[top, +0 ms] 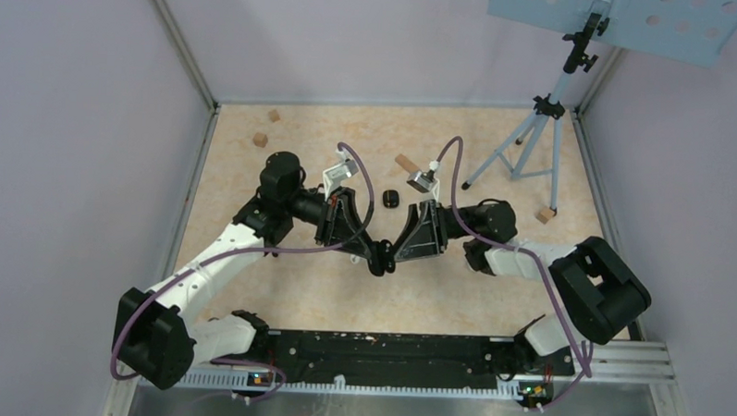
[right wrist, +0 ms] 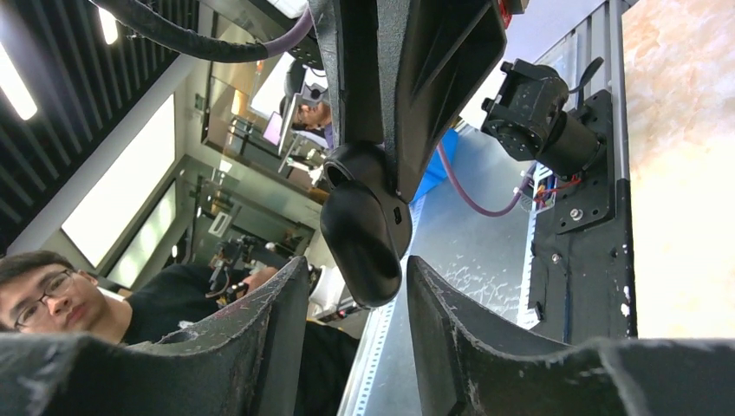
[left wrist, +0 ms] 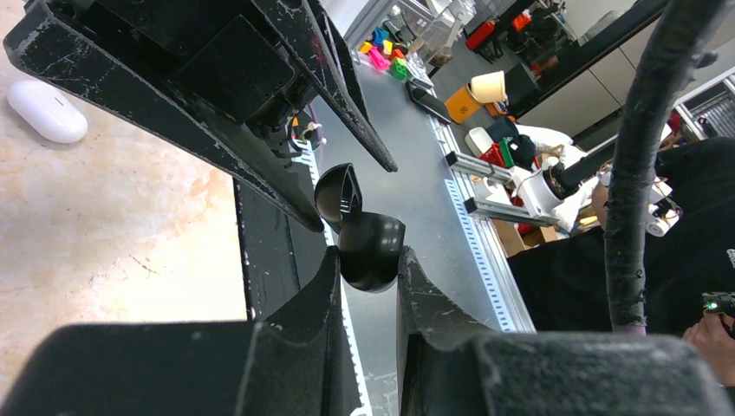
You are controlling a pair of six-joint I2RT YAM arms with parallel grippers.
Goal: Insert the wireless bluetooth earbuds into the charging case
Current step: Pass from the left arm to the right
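The black charging case (left wrist: 373, 251) is held above the table, and my left gripper (left wrist: 366, 258) is shut on its rounded body. Its lid (left wrist: 338, 195) stands open, tilted toward the right arm. In the top view the two grippers meet tip to tip over the near middle of the table, the left gripper (top: 370, 256) beside the right gripper (top: 391, 255). My right gripper (right wrist: 357, 264) is open, its fingers (right wrist: 433, 303) either side of the case (right wrist: 364, 238) with a gap on both sides. No earbuds show in any view.
A small black object (top: 392, 199) lies on the table behind the grippers. A white oval case (left wrist: 48, 111) lies on the table in the left wrist view. Tan wooden blocks (top: 405, 163) (top: 259, 139) (top: 545, 215) are scattered about. A tripod (top: 534, 131) stands at the back right.
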